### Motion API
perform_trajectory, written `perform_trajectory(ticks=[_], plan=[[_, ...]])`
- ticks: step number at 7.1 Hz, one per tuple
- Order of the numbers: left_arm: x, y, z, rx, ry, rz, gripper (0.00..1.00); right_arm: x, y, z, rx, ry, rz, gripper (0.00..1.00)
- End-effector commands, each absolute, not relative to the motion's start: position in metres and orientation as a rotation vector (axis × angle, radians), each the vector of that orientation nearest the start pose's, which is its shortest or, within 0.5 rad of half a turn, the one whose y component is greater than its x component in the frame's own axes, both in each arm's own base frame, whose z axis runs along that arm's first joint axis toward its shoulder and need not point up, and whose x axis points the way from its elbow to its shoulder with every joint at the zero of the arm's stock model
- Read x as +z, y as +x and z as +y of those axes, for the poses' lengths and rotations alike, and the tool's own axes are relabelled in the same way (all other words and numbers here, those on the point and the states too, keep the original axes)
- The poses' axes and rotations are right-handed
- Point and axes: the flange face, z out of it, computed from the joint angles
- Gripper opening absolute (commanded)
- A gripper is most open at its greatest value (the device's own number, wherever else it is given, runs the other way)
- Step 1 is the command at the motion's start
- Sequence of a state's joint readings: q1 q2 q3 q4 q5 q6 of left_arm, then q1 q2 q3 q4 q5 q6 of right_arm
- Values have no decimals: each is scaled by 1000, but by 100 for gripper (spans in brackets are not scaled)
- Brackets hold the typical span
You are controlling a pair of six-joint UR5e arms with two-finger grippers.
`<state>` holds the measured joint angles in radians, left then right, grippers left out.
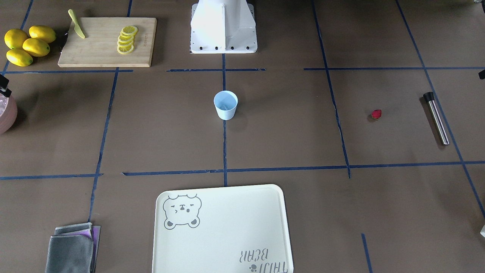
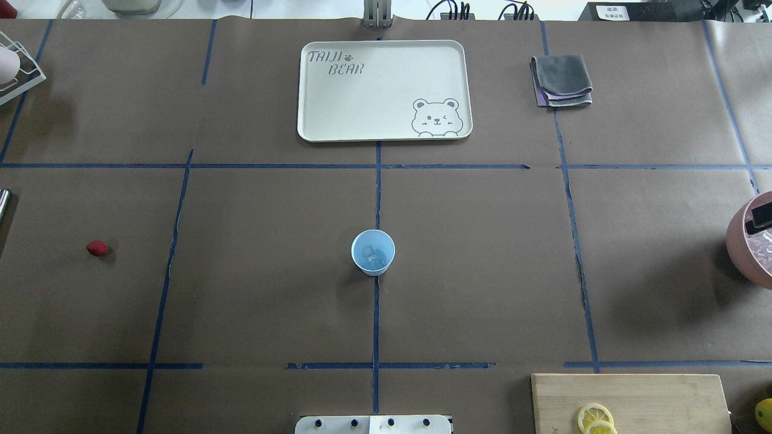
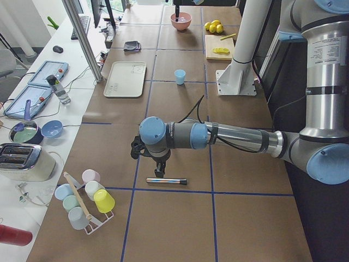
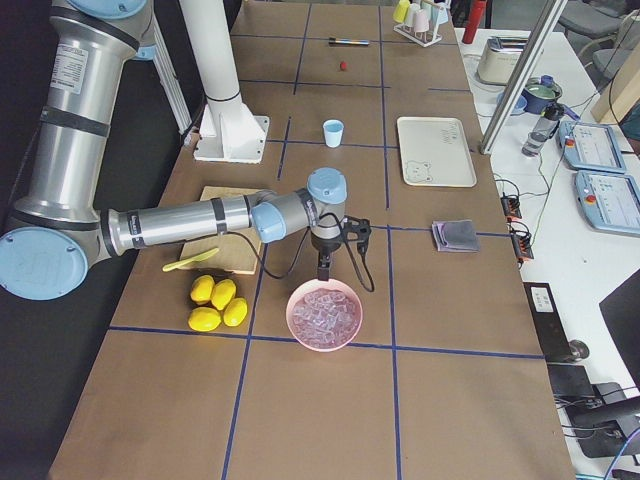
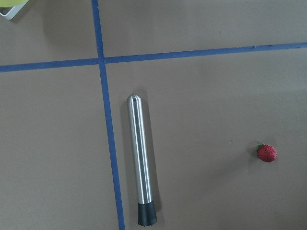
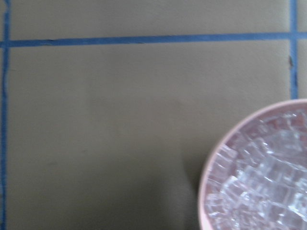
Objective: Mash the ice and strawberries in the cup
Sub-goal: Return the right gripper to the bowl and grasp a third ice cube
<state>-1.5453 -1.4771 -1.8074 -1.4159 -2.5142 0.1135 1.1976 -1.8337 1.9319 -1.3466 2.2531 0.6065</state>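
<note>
The pale-blue cup stands upright at the table's centre, also in the front view. A clear ice chunk lies inside it. The dark-red strawberry lies on the paper far to my left, also in the left wrist view. A steel muddler with a black end lies beside it. My left gripper hovers over the muddler; its jaws are open. My right gripper hangs over the pink bowl of ice; only a black part shows from overhead, but its jaws are open.
A cream bear tray and a folded grey cloth lie at the far side. A cutting board carries lemon slices and a yellow knife; whole lemons lie beside it. A cup rack stands at the left end.
</note>
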Motion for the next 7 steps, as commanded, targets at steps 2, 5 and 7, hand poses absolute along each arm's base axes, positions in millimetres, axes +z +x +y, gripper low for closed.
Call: perform_trajectory(ticks=[2, 5, 7], plan=[[583, -41, -442, 128, 40, 942, 100, 632, -62, -382, 266, -168, -688, 94], [583, -41, -442, 129, 41, 942, 100, 664, -64, -384, 344, -227, -663, 87], [584, -41, -442, 128, 40, 942, 100, 667, -67, -393, 391, -243, -657, 82]])
